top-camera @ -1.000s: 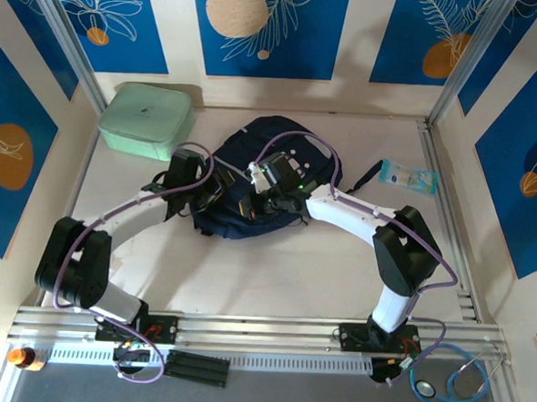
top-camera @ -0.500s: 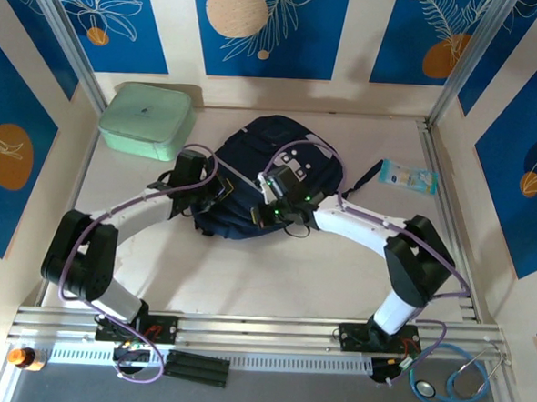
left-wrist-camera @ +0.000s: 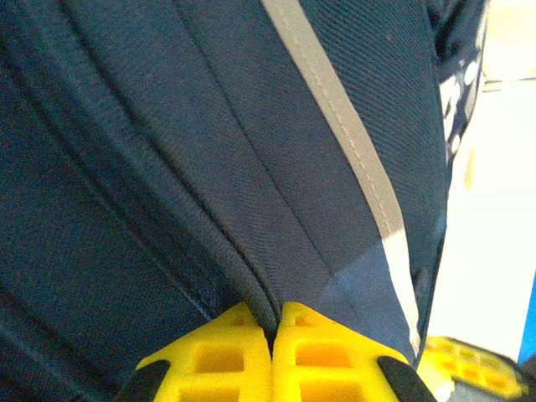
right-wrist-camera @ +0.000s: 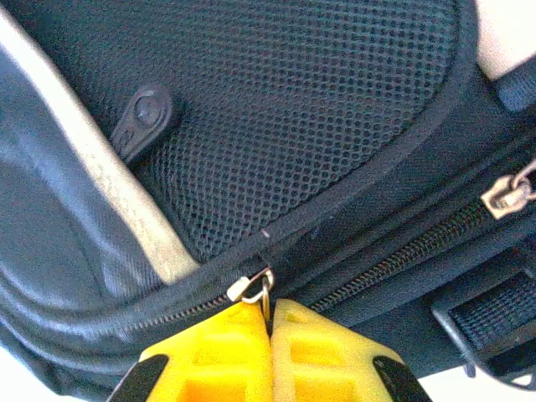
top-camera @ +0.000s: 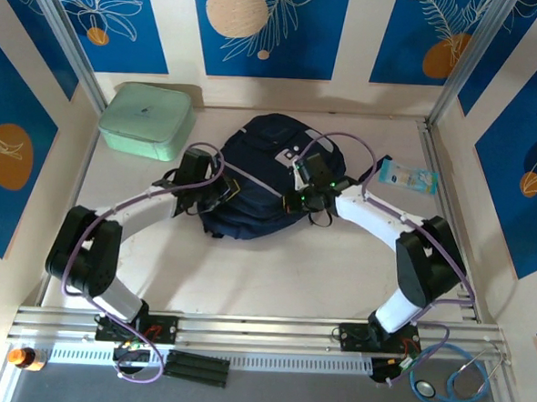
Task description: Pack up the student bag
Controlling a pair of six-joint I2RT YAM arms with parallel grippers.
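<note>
The navy student bag (top-camera: 256,177) lies flat in the middle of the table, its grey stripe (left-wrist-camera: 352,151) running across the fabric. At the bag's left edge, my left gripper (top-camera: 222,191) (left-wrist-camera: 274,316) is shut on a fold of the bag's piped seam. My right gripper (top-camera: 298,195) (right-wrist-camera: 270,308) is at the bag's right side, shut on the metal zipper pull (right-wrist-camera: 251,289) of the main zip. A second zipper slider (right-wrist-camera: 507,194) sits further right on a parallel zip. A mesh panel (right-wrist-camera: 293,109) lies above the zip.
A mint-green rectangular case (top-camera: 148,119) stands at the back left. A light blue packet (top-camera: 407,177) lies at the right beside a dark strap (top-camera: 368,177). Metal frame posts and a rail (top-camera: 242,332) border the table.
My right gripper has moved right along the bag, from its middle to its right side, drawing the zipper pull with it. The left gripper shifted slightly right, and the bag shifted with it.
</note>
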